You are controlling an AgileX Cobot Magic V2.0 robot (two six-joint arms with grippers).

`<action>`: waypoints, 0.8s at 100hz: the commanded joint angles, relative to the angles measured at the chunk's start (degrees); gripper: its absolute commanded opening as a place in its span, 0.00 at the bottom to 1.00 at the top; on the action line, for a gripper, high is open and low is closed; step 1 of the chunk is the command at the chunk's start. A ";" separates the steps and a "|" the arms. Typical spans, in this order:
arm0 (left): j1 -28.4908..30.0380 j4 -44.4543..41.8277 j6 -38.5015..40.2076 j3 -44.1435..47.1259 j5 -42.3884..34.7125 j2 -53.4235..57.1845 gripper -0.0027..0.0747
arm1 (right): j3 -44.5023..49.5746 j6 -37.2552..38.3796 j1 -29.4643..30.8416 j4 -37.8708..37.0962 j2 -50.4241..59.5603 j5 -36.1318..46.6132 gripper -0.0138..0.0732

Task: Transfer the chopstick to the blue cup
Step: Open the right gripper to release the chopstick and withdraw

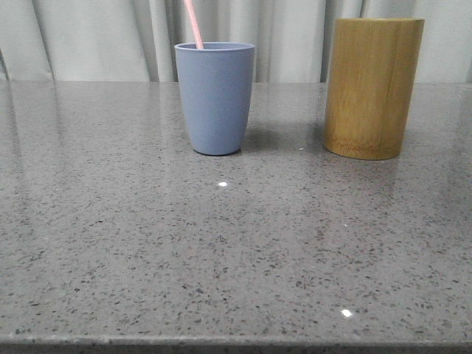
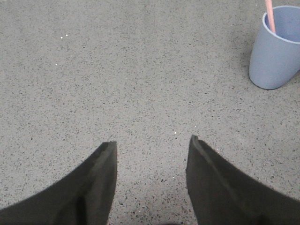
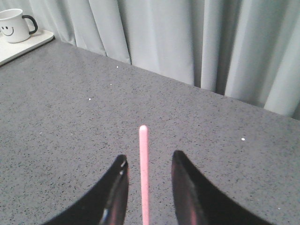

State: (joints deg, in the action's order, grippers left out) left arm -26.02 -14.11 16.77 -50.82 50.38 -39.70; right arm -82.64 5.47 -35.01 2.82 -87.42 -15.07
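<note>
The blue cup [image 1: 215,99] stands upright on the grey stone table. One pale pink chopstick [image 1: 194,23] stands in it, leans left and runs out of the top of the front view. Neither gripper shows in the front view. In the right wrist view the chopstick [image 3: 144,173] runs up between the fingers of my right gripper [image 3: 149,157]. The jaws are open, with a gap on each side of the stick. My left gripper [image 2: 152,140] is open and empty over bare table. In its view the blue cup [image 2: 276,51] with the chopstick [image 2: 270,14] lies some way off.
A taller yellow-brown bamboo cylinder [image 1: 372,87] stands to the right of the blue cup. A white smiley mug [image 3: 14,26] sits on a white tray [image 3: 33,41] at a far table corner. Grey curtains hang behind the table.
</note>
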 commanded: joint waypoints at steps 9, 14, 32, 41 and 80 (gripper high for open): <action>-0.39 -1.08 1.06 -0.86 -6.46 1.11 0.48 | 4.72 -0.58 3.95 -0.69 8.97 3.87 0.45; -0.39 -1.08 1.61 -0.47 -7.86 1.88 0.48 | 6.99 -0.58 5.29 -0.75 11.04 3.87 0.45; -0.39 -4.06 4.56 1.02 -9.01 4.45 0.48 | 15.78 -0.58 10.09 -1.24 18.92 3.87 0.45; -0.39 -5.85 6.49 2.34 -9.01 5.20 0.48 | 19.63 -0.58 12.01 -2.01 23.04 4.02 0.45; -0.39 -6.15 8.32 7.24 -11.08 9.34 0.32 | 35.87 -0.58 18.55 -2.82 41.09 3.52 0.45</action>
State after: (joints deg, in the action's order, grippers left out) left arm -26.02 -19.03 24.28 -43.26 44.80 -31.33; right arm -48.29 5.34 -17.97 0.84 -50.58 -15.31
